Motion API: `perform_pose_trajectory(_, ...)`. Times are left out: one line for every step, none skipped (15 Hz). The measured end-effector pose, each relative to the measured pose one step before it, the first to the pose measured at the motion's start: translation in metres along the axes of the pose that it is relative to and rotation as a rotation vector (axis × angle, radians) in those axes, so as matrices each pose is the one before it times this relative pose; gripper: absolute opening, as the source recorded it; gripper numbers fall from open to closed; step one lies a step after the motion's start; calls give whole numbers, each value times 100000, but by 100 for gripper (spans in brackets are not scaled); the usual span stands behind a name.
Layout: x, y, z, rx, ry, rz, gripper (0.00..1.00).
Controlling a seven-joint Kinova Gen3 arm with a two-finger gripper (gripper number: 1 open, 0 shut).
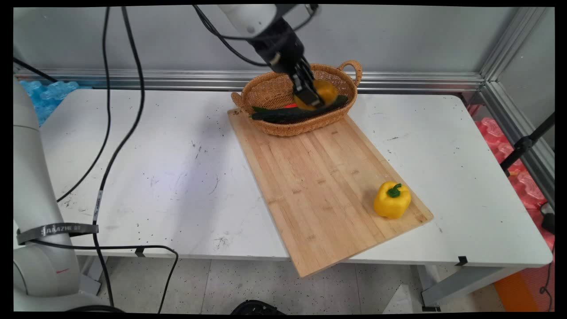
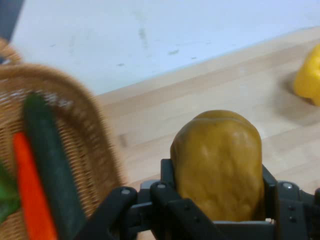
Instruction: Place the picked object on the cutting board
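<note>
Hand view shows the gripper (image 2: 218, 212) clamped on a yellow-brown potato (image 2: 217, 165), probably just above the basket (image 1: 270, 91). A cucumber (image 1: 288, 114) lies inside; a yellow pepper (image 1: 391, 200) sits on the board (image 1: 319, 186).

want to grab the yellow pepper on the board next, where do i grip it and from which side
Judging by its pose, grip the yellow bell pepper across its broad body, below the green stem, coming straight down from above. It stands upright near the cutting board's right edge with open space all round, so the sides are free. The gripper is shut on a yellow-brown potato.
</note>
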State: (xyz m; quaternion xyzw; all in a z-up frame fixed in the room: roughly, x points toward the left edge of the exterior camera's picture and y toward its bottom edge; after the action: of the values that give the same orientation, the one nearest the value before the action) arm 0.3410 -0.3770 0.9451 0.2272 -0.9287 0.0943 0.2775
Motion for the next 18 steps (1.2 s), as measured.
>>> perform_pose_trajectory(199,591,831,-1457,-12,2113,0)
perform_pose_trajectory(116,498,758,-1295,-173,1832,0)
perform_pose_trajectory(70,502,783,-1372,-208,1702,0)
perform_pose_trajectory(34,427,652,-1167,-272,1416,0)
perform_pose_trajectory(-9,452,667,-1261,-352,1418,0)
perform_pose_trajectory(-19,628,922,-1741,-488,1940,0)
perform_pose_trajectory(-83,761,1068,-2061,-697,2298,0)
perform_pose_trajectory(-81,552,806,-1510,-533,1648,0)
perform_pose_trajectory(-69,516,792,-1410,-528,1784,0)
perform_pose_trajectory(-100,672,1040,-1889,-680,2448,0)
perform_pose_trajectory(-56,505,780,-1459,-438,1911,0)
perform_pose_trajectory(-48,551,878,-1601,-506,2156,0)
perform_pose_trajectory(-24,452,737,-1309,-416,1811,0)
perform_pose_trajectory(-24,471,861,-1306,-549,1990,0)
perform_pose_trajectory(-22,346,710,-935,-496,1517,0)
perform_pose_trajectory(2,374,803,-955,-523,1596,0)
perform_pose_trajectory(28,333,790,-839,-539,1344,0)
perform_pose_trajectory(41,249,651,-695,-449,961,0)
